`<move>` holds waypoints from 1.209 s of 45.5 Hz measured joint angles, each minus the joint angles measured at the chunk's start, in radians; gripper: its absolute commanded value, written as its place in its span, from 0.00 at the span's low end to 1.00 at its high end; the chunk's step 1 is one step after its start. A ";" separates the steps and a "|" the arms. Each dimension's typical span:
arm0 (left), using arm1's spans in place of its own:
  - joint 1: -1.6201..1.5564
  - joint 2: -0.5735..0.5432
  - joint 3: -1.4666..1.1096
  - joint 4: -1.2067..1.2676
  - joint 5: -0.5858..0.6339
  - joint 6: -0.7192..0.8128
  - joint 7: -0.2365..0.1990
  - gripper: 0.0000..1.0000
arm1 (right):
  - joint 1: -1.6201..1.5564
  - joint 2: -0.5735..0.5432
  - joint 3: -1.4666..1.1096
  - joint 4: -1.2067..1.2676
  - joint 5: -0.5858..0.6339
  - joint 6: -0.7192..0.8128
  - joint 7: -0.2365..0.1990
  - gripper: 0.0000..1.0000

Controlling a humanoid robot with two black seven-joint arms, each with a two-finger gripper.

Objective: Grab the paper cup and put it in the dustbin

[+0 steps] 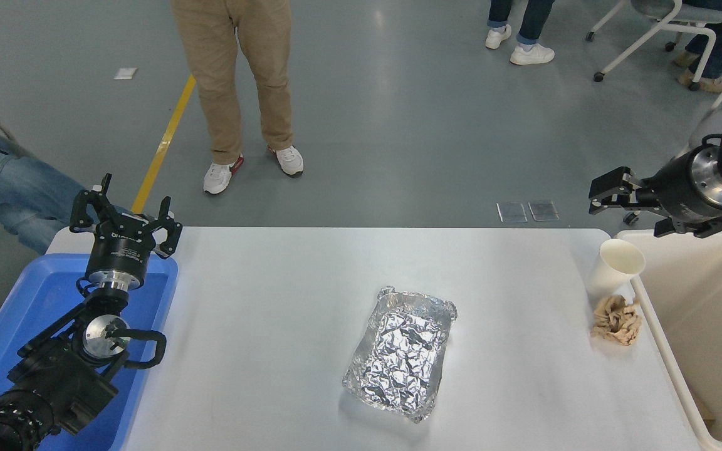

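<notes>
The white paper cup (615, 268) stands upright near the table's far right corner, right beside the cream dustbin (721, 326), whose rim runs along the table's right edge. My right gripper (627, 216) hovers open above and just behind the cup, over the bin's far left corner, with nothing between its fingers. It does not touch the cup. My left gripper (124, 208) is parked open at the far left, above the blue tray.
A crumpled brown paper wad (616, 320) lies just in front of the cup. A crinkled foil tray (402, 354) sits mid-table. A blue tray (29, 307) is at the left edge. A person in tan trousers (235, 81) stands beyond the table.
</notes>
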 measured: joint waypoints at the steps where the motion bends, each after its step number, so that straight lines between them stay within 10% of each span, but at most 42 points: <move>1: 0.000 0.000 0.000 0.000 0.000 0.000 0.000 0.99 | -0.015 0.000 0.000 -0.010 0.001 -0.012 0.000 1.00; 55: 0.000 0.000 0.000 0.000 0.000 0.000 0.000 0.99 | -0.659 0.054 0.157 -0.417 0.384 -0.473 0.006 0.81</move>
